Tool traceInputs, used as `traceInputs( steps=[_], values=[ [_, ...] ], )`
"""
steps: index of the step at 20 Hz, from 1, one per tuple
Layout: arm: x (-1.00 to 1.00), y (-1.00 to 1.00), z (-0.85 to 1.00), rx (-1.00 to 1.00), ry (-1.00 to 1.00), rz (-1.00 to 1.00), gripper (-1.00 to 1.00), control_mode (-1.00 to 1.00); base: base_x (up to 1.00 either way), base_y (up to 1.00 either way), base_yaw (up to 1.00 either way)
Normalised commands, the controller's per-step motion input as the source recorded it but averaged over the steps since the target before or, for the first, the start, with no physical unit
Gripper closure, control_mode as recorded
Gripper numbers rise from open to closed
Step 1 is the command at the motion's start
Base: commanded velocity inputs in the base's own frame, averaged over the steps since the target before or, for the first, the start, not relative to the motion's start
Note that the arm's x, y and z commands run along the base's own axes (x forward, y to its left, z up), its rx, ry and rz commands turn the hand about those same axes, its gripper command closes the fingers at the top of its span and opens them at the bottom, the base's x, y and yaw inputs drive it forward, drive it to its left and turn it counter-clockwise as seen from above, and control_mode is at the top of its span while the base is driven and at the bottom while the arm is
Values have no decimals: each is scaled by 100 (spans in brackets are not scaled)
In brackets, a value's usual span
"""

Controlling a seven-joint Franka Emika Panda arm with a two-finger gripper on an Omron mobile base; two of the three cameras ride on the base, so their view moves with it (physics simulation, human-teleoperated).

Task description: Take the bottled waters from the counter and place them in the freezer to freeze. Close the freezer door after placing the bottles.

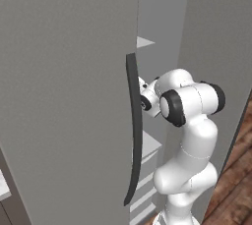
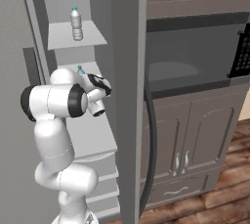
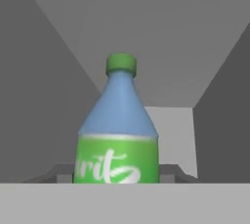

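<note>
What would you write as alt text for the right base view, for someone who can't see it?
A white robot arm reaches into the open freezer, its gripper hidden behind the wrist beside a blue bottle whose green cap peeks out on a middle shelf. A clear bottle stands upright on the shelf above. To the right is a built-in microwave over grey-brown cabinets.

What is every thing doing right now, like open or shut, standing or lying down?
Freezer door: open.
Clear bottle: upright on the upper freezer shelf, free.
Blue bottle: upright inside the freezer, cap on, gripped in the shut jaws.
Microwave: shut.
Lower cabinet doors: shut.
</note>
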Motion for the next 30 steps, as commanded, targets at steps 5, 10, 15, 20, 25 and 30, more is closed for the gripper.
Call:
traceInputs(
  steps=[5,10,15,20,25,30],
  values=[
    [0,0,0,0,0,0,-100,-100,0,0,0],
    [-4,0,0,0,0,0,-100,-100,0,0,0],
    [-13,0,0,0,0,0,-100,-100,0,0,0],
    [-50,0,19,0,-11,-1,-100,-100,0,0,0],
    [-100,-11,67,0,-32,-3,-100,-100,0,0,0],
    [-97,-42,94,0,-34,-13,-100,-100,0,0,0]
  ],
)
